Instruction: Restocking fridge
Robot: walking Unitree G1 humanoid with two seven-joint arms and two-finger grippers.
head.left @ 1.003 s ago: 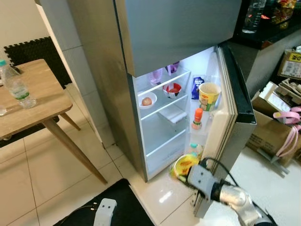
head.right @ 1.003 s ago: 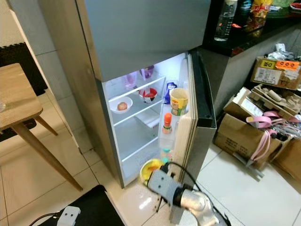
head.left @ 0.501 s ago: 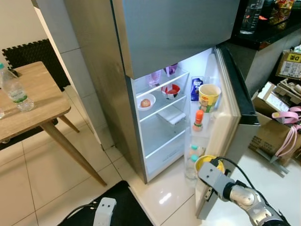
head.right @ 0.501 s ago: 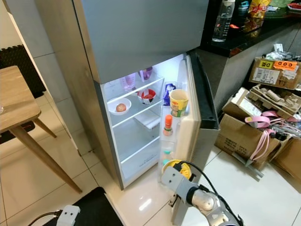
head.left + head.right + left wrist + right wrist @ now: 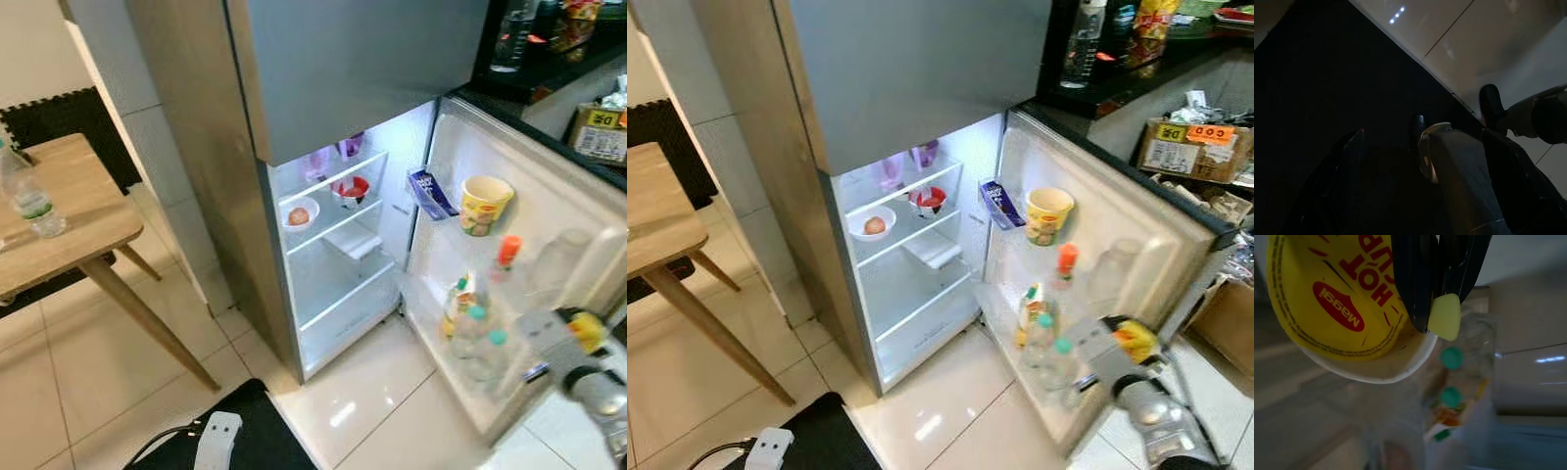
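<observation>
While the fridge door [image 5: 549,211] stood wide open, the right gripper [image 5: 1437,308] had its fingers clamped on a yellow noodle cup [image 5: 1347,308] near the door's bottom-shelf bottles [image 5: 1048,357].

Glossy pale tile floor [image 5: 78,392], wooden table [image 5: 69,211] at left.

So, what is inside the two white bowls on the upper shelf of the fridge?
The left white bowl holds one small reddish round item. The right bowl shows red inside; its rim hides what exactly it is.
</observation>
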